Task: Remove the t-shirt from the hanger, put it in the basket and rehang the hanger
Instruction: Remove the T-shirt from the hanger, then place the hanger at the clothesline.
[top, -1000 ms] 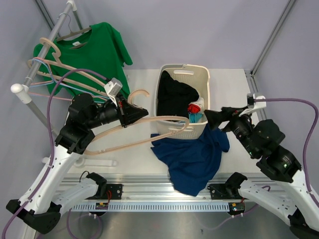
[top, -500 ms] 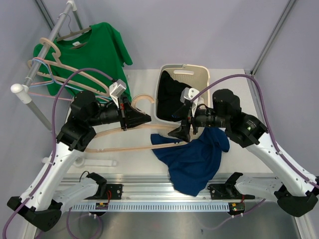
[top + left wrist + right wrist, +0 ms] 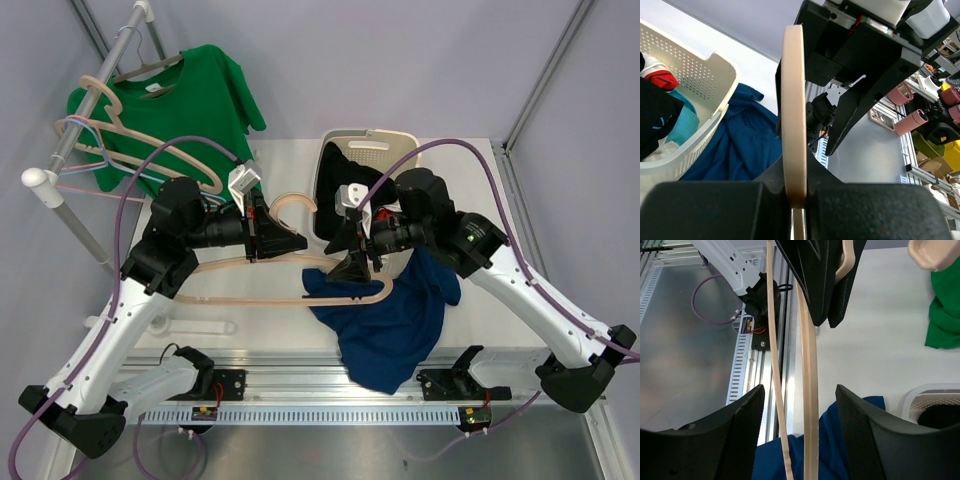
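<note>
My left gripper (image 3: 285,240) is shut on the beige hanger (image 3: 300,297) near its hook, and the hanger (image 3: 792,100) runs edge-on between its jaws. The hanger's bars look bare. Under the hanger's right end, the blue t-shirt (image 3: 395,325) lies crumpled on the table. My right gripper (image 3: 350,268) hangs over that end, open. Both hanger bars (image 3: 810,405) pass between its fingers (image 3: 747,430) with gaps on each side. The blue t-shirt (image 3: 840,455) shows below them.
A white laundry basket (image 3: 385,145) with dark clothes stands behind the right arm. At the back left, a green t-shirt (image 3: 195,95) hangs on a rail (image 3: 75,140) with several spare hangers. The metal rail strip (image 3: 330,385) runs along the near table edge.
The right arm swung in from the right side to the middle and now straddles the hanger's right end, with its jaws narrower. The left gripper carried the hanger slightly rightward.
</note>
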You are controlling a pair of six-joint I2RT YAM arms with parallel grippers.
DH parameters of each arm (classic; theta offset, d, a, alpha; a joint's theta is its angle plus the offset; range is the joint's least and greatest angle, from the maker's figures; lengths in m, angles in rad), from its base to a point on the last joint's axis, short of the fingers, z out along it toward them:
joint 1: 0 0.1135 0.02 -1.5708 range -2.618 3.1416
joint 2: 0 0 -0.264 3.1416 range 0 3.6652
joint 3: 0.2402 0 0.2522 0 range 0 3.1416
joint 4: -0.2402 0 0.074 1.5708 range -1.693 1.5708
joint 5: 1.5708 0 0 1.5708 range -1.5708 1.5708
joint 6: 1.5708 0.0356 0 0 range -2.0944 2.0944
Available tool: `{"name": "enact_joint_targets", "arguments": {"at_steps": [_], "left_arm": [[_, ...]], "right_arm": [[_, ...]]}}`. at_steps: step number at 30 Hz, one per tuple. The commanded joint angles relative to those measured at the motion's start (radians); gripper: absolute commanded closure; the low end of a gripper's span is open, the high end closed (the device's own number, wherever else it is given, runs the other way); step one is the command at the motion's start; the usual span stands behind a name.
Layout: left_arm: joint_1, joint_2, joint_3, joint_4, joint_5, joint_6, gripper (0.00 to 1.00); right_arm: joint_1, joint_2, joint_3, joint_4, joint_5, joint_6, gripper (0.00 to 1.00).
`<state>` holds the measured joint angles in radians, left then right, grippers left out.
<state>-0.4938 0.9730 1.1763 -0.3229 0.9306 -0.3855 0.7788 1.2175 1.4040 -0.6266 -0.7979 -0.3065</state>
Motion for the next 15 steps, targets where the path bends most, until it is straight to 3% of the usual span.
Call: {"name": "enact_joint_targets", "arguments": {"at_steps": [1, 7, 10, 12, 15], "left_arm": [[0.000, -0.003, 0.045, 0.028, 0.047, -0.021, 1.00], [-0.002, -0.003, 0.057, 0.028, 0.045, -0.035, 1.00], [-0.002, -0.005, 0.071, 0.036, 0.047, -0.053, 1.00], [-0.003, -0.005, 0.078, 0.039, 0.051, -0.069, 1.00], [-0.003, -0.010, 0.101, 0.039, 0.073, -0.082, 0.91]], "right_arm": [[0.023, 0.017, 0.023, 0.002, -0.017, -0.006, 0.39], [0.046, 0.036, 0.013, 0.030, -0.020, 0.010, 0.57], [0.046, 0.036, 0.001, 0.048, -0.024, 0.023, 0.76], [0.048, 0.036, 0.000, 0.047, -0.041, 0.015, 0.99], [0.047, 0.019, -0.003, 0.047, -0.029, 0.009, 1.00]]}}
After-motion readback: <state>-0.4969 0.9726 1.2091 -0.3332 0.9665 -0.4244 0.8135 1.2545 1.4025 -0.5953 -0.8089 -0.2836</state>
